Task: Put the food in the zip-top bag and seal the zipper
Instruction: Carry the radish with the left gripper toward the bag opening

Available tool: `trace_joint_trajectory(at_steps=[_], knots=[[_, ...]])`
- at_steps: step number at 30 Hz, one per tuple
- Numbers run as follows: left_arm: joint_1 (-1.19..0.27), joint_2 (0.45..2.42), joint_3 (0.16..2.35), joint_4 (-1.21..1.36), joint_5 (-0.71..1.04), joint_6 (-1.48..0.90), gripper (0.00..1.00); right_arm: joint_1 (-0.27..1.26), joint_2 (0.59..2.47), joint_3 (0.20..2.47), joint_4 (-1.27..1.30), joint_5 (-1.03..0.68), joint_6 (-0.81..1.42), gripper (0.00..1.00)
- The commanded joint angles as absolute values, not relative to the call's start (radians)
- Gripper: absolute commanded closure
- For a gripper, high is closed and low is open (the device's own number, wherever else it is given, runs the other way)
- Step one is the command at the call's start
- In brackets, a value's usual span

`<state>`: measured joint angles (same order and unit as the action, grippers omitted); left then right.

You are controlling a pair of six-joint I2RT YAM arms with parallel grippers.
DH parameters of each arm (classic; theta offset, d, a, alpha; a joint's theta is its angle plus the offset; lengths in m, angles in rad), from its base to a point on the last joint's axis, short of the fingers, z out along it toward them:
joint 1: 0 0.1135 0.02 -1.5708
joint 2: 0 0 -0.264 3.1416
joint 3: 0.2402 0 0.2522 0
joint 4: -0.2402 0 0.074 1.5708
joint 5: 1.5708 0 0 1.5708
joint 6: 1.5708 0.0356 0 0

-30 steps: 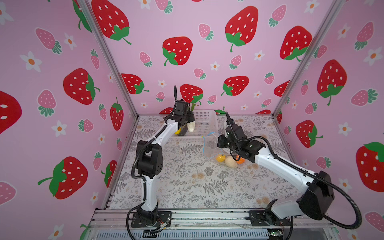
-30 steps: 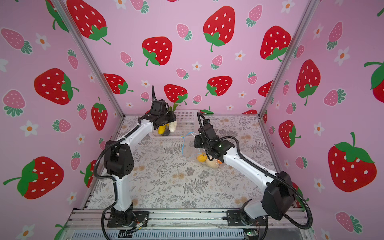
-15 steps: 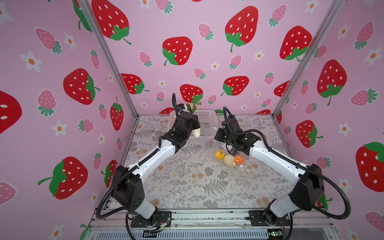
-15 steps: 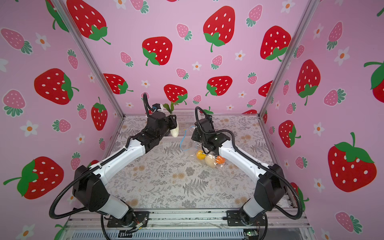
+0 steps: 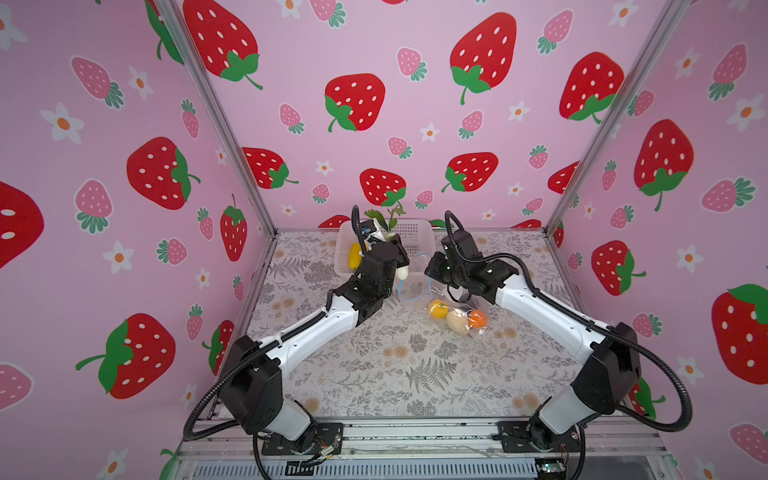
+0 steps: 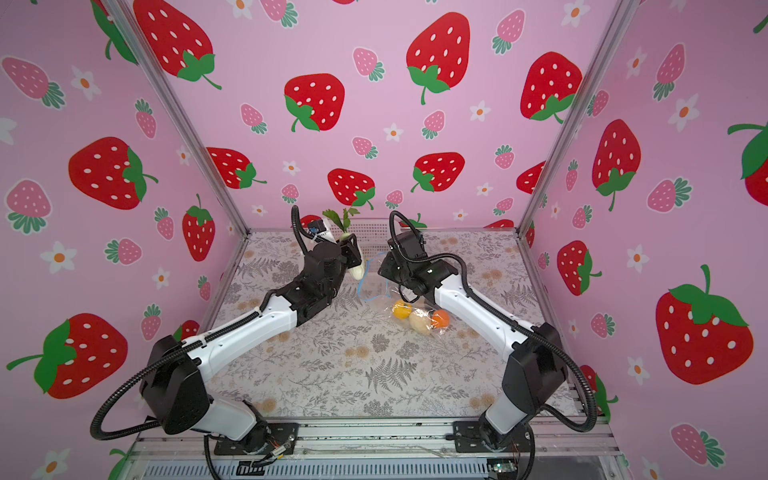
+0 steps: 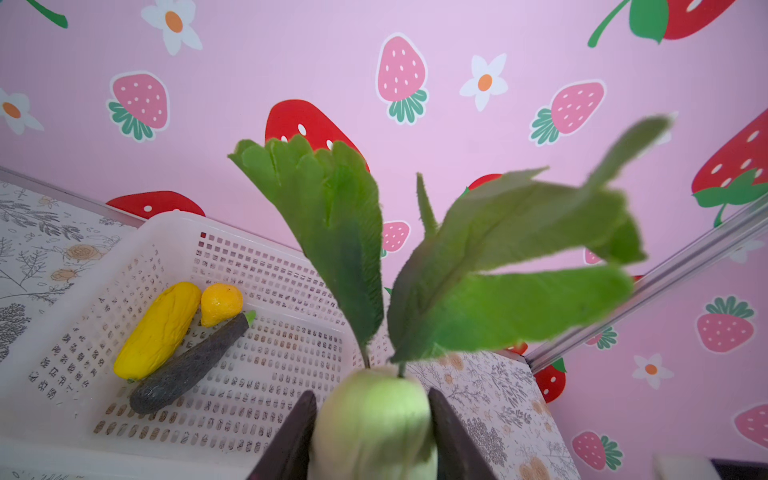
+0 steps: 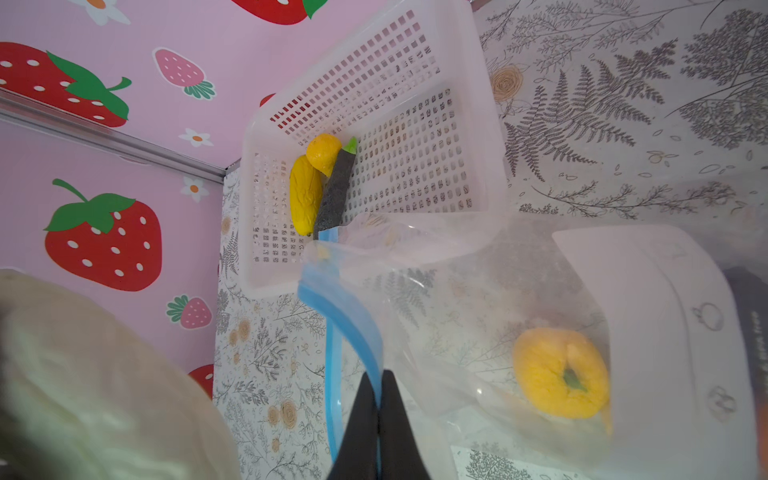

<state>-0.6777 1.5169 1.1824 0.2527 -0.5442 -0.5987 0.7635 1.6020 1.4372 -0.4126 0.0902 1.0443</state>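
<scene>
Left pincer [image 7: 370, 397] is clamped on the white radish [image 7: 374, 432], leaves up, with its tip just beside the open mouth of the zip-top bag [image 5: 415, 284]. Right pincer [image 8: 377, 376] is pinched together on the blue zipper [image 8: 353, 332]. The bag sits mid worktop [image 5: 374, 365], just in front of the white basket [image 5: 419, 235] at the far edge. It's got a yellow piece [image 5: 438, 309], beige ball [image 5: 456, 322] and orange [image 5: 477, 319] inside. Corn [image 7: 160, 328] and a dark piece [image 7: 191, 365] are in the basket.

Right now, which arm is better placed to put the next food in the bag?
Left. The left fingers grip the radish right by the mouth of the bag. The right fingers are pinched on the blue zipper, holding the bag open.
</scene>
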Motion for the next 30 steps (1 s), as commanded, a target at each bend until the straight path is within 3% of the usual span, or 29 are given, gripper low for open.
trace_joint_trajectory(at_steps=[1, 30], knots=[[-0.691, 1.536, 1.169, 0.366, -0.613, -0.608, 0.72, 0.759, 1.567, 1.451, -0.41, 0.045, 1.102, 1.0], [-0.775, 1.712, 1.156, 0.555, -0.747, -0.51, 0.68, 0.701, 1.564, 1.505, -0.356, -0.042, 1.129, 0.99]])
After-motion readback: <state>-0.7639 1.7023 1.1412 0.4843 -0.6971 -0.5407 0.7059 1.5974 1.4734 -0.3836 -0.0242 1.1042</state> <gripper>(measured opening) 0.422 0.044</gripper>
